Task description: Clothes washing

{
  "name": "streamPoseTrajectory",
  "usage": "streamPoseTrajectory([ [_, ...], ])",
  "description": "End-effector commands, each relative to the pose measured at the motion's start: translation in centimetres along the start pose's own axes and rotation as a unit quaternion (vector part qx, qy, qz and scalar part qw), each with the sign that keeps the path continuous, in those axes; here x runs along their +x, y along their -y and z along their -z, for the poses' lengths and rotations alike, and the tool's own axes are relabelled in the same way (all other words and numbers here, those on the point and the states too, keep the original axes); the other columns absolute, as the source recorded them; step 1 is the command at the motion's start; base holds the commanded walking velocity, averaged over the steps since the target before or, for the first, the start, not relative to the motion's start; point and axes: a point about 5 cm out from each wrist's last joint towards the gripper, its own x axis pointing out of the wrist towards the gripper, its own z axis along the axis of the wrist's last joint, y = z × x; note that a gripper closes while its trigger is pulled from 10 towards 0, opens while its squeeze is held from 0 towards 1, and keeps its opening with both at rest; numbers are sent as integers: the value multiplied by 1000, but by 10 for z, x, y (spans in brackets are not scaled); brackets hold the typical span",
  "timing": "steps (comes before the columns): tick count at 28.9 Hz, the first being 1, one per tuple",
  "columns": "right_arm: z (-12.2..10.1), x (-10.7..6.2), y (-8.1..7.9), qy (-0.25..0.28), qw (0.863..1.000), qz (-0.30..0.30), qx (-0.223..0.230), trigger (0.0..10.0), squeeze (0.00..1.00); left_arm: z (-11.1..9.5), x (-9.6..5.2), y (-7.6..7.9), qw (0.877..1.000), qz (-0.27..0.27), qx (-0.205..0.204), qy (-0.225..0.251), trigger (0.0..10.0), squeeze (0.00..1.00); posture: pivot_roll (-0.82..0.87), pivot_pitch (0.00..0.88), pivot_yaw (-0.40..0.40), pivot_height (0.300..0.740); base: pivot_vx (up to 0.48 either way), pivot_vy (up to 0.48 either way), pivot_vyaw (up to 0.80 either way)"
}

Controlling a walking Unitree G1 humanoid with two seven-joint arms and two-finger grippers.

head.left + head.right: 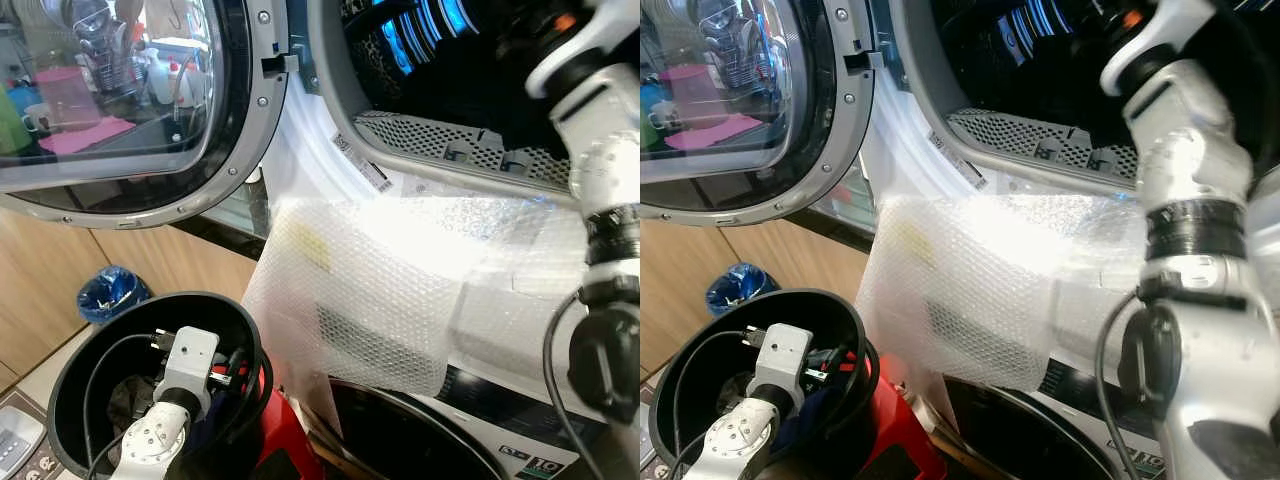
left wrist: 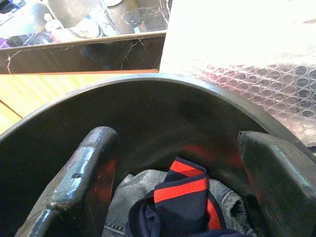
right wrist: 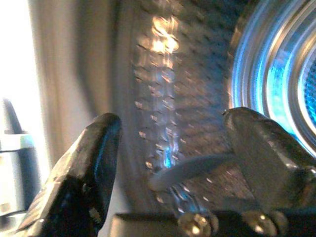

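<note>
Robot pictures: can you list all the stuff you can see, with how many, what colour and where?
Washing machine drum: one, dark with blue glints, upper right, open.
Machine door: one, grey ring with glass, swung open at upper left.
Bubble wrap: one sheet, clear white, hanging over the machine's front below the opening.
Bucket: one, black, lower left on the floor side.
Clothes: a small pile, navy with red stripes on top of grey, inside the bucket.
Blue bag: one, blue, beside the wooden cabinet behind the bucket.
Left gripper: one, black fingers open, down inside the bucket above the clothes.
Right gripper: one, black fingers open, reaching into the drum.
</note>
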Motion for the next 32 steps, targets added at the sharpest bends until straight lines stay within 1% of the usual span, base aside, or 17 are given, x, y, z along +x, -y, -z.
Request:
streamPoseTrajectory([
  [1, -10, 0, -7, 8, 1000, -14, -6, 10000, 0, 1, 0, -1, 1000, 1, 0, -3, 10000, 0, -7, 56, 57, 740, 0, 0, 0],
  [4, -23, -25, -10, 6, 1000, 20, -1, 10000, 0, 3, -2, -2, 1000, -1, -1, -6, 10000, 0, -9, 57, 48, 740, 0, 0, 0],
  [6, -33, -43, -35, 33, 999, -34, 19, 10000, 0, 4, -2, -1, 1000, -1, -1, -7, 10000, 0, -28, 64, 43, 740, 0, 0, 0],
  [7, -33, -43, -35, 33, 999, -34, 19, 10000, 0, 4, -2, -1, 1000, -1, -1, -7, 10000, 0, -28, 64, 43, 740, 0, 0, 0],
  [8, -32, -54, -64, 34, 994, -101, 17, 10000, 0, 4, -2, 0, 1000, 3, -1, -8, 10000, 0, -28, 64, 43, 740, 0, 0, 0],
  [10, -28, -64, -87, 18, 988, -150, 10, 10000, 0, 4, -2, 1, 1000, 6, 0, -8, 10000, 0, -37, 70, 44, 740, 0, 0, 0],
  [13, -24, -70, -94, -3, 988, -152, 28, 10000, 0, 4, -1, 1, 1000, 7, 0, -7, 10000, 0, -43, 73, 44, 740, 0, 0, 0],
  [17, -16, -77, -93, -39, 994, -102, 31, 10000, 0, 4, -1, 1, 1000, 5, 0, -7, 10000, 0, -36, 76, 34, 740, 0, 0, 0],
  [18, 0, -79, -99, -82, 994, -72, 7, 10000, 0, 4, -2, -1, 1000, 0, 0, -7, 10000, 0, -21, 85, 20, 740, 0, 0, 0],
  [20, 8, -80, -110, -93, 993, -72, 7, 10000, 0, 5, -3, -4, 1000, -7, 0, -7, 10000, 0, -23, 87, 20, 740, 0, 0, 0],
  [21, 16, -79, -114, -111, 993, -41, 10, 10000, 0, 5, -4, -5, 1000, -11, -1, -8, 10000, 0, -23, 87, 20, 740, 0, 0, 0],
  [24, 27, -80, -113, -138, 990, 5, -16, 10000, 0, 5, -5, -5, 1000, -11, -1, -8, 10000, 0, -23, 87, 20, 740, 0, 0, 0],
  [25, 35, -83, -108, -154, 986, 50, -46, 10000, 0, 6, -5, -5, 1000, -10, 0, -8, 10000, 0, -23, 87, 20, 740, 0, 0, 0],
  [27, 37, -83, -106, -156, 980, 82, -88, 10000, 0, 5, -5, -6, 1000, -10, 0, -8, 10000, 0, -28, 93, 23, 740, 0, 0, 0],
  [30, 32, -84, -99, -123, 967, 172, -144, 10000, 0, 4, -4, -6, 1000, -11, 0, -6, 10000, 0, -26, 91, 22, 740, 0, 0, 0],
  [31, 28, -86, -90, -110, 947, 235, -188, 10000, 0, 4, -4, -6, 1000, -11, 0, -6, 10000, 0, -26, 91, 22, 740, 0, 0, 0],
  [32, 27, -87, -88, -108, 942, 249, -199, 10000, 0, 4, -4, -6, 1000, -11, 0, -6, 10000, 0, -26, 91, 22, 740, 0, 0, 0],
])
